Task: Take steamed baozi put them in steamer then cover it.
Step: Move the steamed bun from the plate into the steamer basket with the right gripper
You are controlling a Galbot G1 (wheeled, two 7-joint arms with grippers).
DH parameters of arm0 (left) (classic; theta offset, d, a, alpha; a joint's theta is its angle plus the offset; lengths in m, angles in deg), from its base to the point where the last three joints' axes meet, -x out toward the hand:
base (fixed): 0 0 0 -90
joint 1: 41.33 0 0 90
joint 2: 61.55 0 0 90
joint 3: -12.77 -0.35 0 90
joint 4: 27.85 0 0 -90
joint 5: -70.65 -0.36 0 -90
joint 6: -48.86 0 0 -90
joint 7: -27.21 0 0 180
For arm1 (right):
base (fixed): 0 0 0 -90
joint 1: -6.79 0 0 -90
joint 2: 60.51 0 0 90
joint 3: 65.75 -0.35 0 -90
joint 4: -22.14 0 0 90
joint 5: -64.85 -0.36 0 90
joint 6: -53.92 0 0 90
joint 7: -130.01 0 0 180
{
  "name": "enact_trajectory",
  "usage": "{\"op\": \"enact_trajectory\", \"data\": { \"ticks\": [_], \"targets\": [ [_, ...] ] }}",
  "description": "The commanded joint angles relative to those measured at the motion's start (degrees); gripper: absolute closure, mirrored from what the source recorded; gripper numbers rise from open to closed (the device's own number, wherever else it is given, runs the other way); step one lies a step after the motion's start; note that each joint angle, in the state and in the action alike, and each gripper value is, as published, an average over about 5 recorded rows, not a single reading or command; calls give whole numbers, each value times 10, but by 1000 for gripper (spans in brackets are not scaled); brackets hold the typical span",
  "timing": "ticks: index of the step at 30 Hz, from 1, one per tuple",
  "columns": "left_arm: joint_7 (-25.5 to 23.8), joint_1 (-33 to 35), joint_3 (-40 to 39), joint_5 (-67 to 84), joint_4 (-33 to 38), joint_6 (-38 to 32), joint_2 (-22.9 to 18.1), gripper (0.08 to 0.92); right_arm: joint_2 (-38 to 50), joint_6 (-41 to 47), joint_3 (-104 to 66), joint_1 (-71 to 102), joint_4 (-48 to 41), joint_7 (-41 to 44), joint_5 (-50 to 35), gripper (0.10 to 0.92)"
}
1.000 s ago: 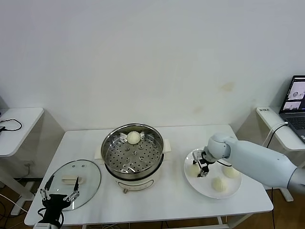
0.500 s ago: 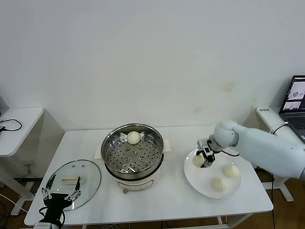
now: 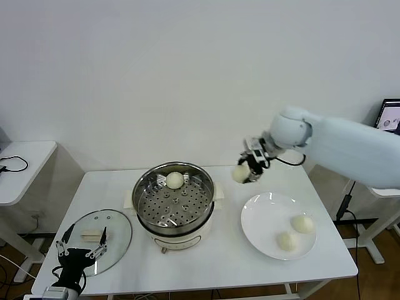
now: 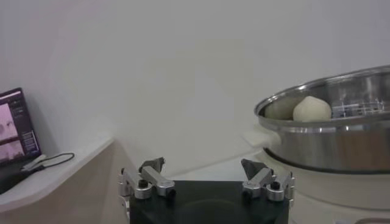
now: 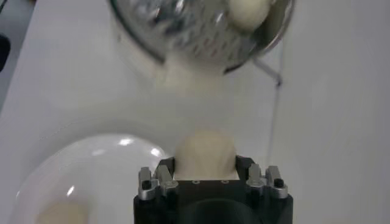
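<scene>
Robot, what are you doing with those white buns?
The right gripper holds one baozi in the air between the plate and the steamer. One bun sits in the steamer and two wait on the plate. The glass cover lies on the table by the open, idle left gripper.

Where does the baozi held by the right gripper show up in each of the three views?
Head view: baozi in the right gripper, in the air between steamer and plate.
Left wrist view: not in it.
Right wrist view: baozi centre, between the fingers.
Shared landmark: the steamer.
</scene>
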Motion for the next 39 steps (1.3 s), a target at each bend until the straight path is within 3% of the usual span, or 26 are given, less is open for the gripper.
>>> {"op": "enact_trajectory", "data": {
  "ticks": [1,15,39],
  "targets": [
    [-1,6,9,3,8,-1,0,177,-178,70,4,-9,-57,-65,-105,397],
    [-1,8,13,4,22,-1,-10,177,-333,120,-10,106,-205,-104,-83,397],
    [-1,10,15,3,24,-2,-12,177,-352,116,-8,148,-251,-97,-46,397]
  ]
}}
